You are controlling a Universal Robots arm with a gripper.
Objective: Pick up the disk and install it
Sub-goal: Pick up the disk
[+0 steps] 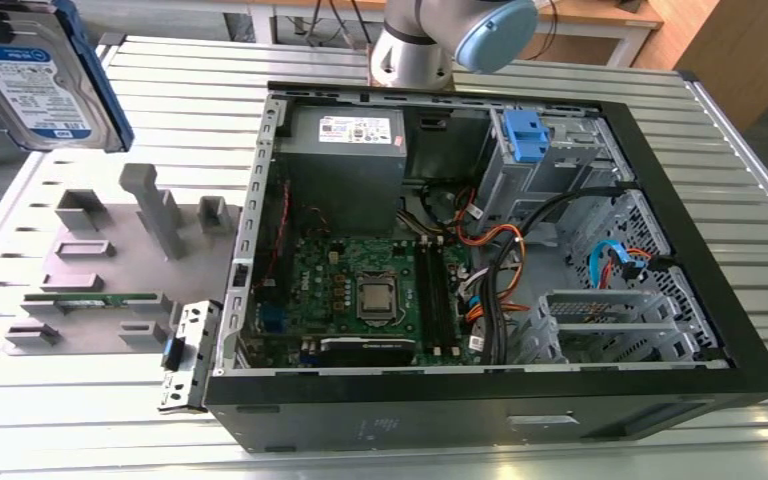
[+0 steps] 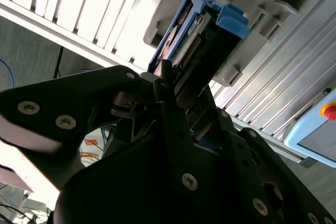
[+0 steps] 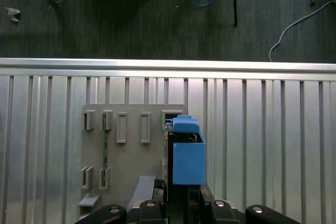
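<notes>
The jaws of your gripper (image 2: 181,103) are closed on the disk (image 2: 191,35), gripping its flat faces at one end. You see that in both wrist views, where the black fingers (image 3: 178,203) press against it from 2 sides. The blue carrier's handle end (image 3: 185,125) points away from the gripper.

In the exterior view the disk (image 1: 31,85) sits high at that view's left, held up in the air with its white-and-blue label facing the camera and a blue rail along its edge. It is clear of the tabletop (image 1: 718,180), a slatted aluminium surface.

Under the disk in the first wrist view you have the grey fixture plate (image 3: 131,150) with its rows of slots. In the exterior view the plate (image 1: 104,250) lies flat on the tabletop, with several upright holders and a thin green board (image 1: 91,297) resting on it.

Just beside the plate, on the exterior view's right, the open computer case (image 1: 491,390) lies on its side. Inside you can see the grey power supply (image 1: 344,140), the green motherboard (image 1: 371,290) and a metal drive cage carrying 1 blue bracket (image 1: 524,135). The arm (image 1: 424,45) rises behind the case.
</notes>
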